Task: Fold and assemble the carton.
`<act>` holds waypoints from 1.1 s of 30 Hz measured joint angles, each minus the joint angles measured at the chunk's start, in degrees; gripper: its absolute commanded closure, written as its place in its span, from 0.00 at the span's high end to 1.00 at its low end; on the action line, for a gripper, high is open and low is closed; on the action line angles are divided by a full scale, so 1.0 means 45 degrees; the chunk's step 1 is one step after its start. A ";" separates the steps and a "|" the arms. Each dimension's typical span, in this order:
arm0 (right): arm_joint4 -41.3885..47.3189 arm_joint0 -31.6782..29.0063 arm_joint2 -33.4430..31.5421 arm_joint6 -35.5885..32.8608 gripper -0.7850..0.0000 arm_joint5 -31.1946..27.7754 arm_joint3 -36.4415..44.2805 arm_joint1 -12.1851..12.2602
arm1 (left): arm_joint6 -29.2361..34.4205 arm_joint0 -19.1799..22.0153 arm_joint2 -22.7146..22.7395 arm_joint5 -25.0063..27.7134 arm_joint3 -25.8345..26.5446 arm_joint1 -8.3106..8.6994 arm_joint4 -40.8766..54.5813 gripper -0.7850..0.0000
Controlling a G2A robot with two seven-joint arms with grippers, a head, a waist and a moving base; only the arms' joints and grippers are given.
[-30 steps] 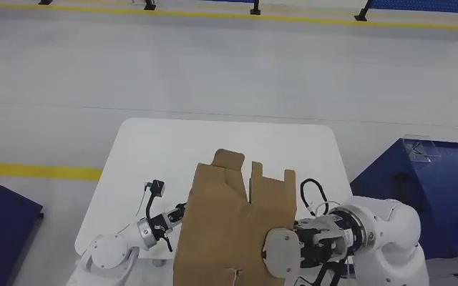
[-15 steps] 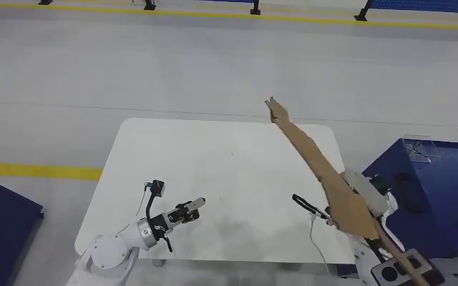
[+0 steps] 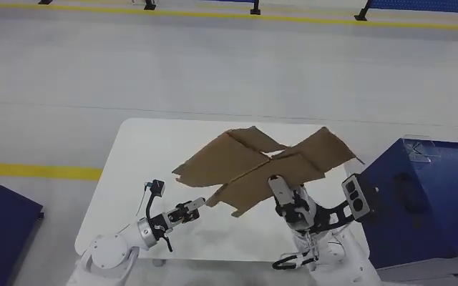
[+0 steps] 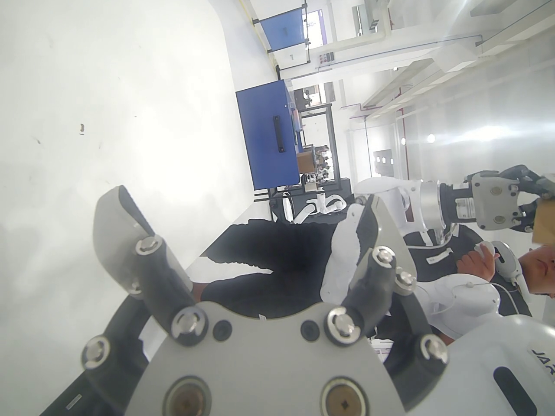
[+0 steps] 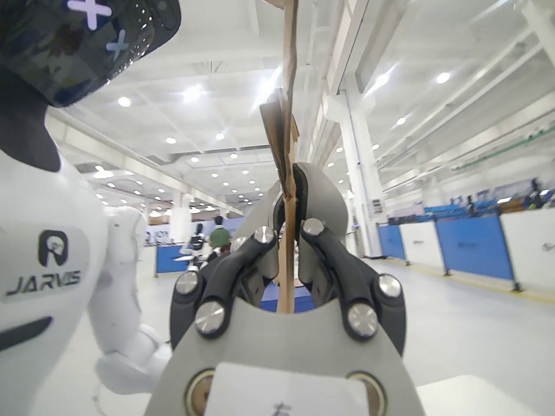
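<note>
Above the white, round-cornered counter (image 3: 136, 157), the flat brown cardboard carton blank (image 3: 243, 161) is held raised, spread from centre toward 3 o'clock. The right end effector (image 5: 289, 186) is clamped on its 6 o'clock edge. The left end effector (image 3: 195, 208), fingers apart and empty, sits by the blank's 8 o'clock corner. It would do best to pinch a panel close to a crease, so the fold follows the score.
</note>
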State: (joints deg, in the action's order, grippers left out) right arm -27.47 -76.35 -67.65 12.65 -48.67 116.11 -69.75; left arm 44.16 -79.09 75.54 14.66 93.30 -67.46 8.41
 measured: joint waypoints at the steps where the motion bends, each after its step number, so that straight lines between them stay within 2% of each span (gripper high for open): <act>1: 0.1346 -0.0147 0.0112 -0.0993 0.00 0.0291 0.0310 0.0091 | 0.0000 0.0000 0.0000 0.0000 0.0000 0.0000 0.0000 1.00; 4: 0.4615 -0.0437 0.0117 -0.3153 0.00 0.1217 0.0925 0.0310 | 0.0000 0.0000 0.0000 0.0000 0.0000 0.0000 0.0000 1.00; 7: 0.6241 -0.0443 -0.0224 -0.4879 0.00 0.1813 0.1078 0.0433 | 0.0000 0.0000 0.0000 0.0000 0.0000 0.0000 0.0000 1.00; 17: 0.5957 -0.0525 -0.0187 -0.4254 0.00 0.1477 0.1210 0.0384 | 0.0000 0.0000 0.0000 0.0000 0.0000 0.0000 0.0000 1.00; 20: 0.7478 -0.0988 0.0585 -0.4336 0.00 0.2095 0.1504 0.0355 | 0.0000 0.0000 0.0000 0.0000 0.0000 0.0000 0.0000 1.00; 21: 0.8474 -0.1110 0.0903 -0.4615 0.00 0.2680 0.1779 0.0360 | 0.0000 0.0000 0.0000 0.0000 0.0000 0.0000 0.0000 1.00; 24: 1.3452 -0.1303 0.1337 -0.6076 0.00 0.5326 0.2775 0.0439 | 0.0000 0.0000 0.0000 0.0000 0.0000 0.0000 0.0000 1.00; 29: 2.3566 -0.1883 0.0668 -0.9016 0.00 1.1148 0.3235 0.0598 | 0.0000 0.0000 0.0000 0.0000 0.0000 0.0000 0.0000 1.00; 31: 2.7224 -0.2141 0.0269 -0.9710 0.00 1.3452 0.3060 0.0645 | 0.0000 0.0000 0.0000 0.0000 0.0000 0.0000 0.0000 1.00; 33: 2.9958 -0.2322 0.0012 -0.9886 0.00 1.5166 0.2866 0.0677 | 0.0000 0.0000 0.0000 0.0000 0.0000 0.0000 0.0000 1.00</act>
State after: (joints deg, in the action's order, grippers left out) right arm 107.34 -86.80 -67.60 -31.84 19.57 129.01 -66.71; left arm 44.16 -79.09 75.54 14.66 93.30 -67.46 8.41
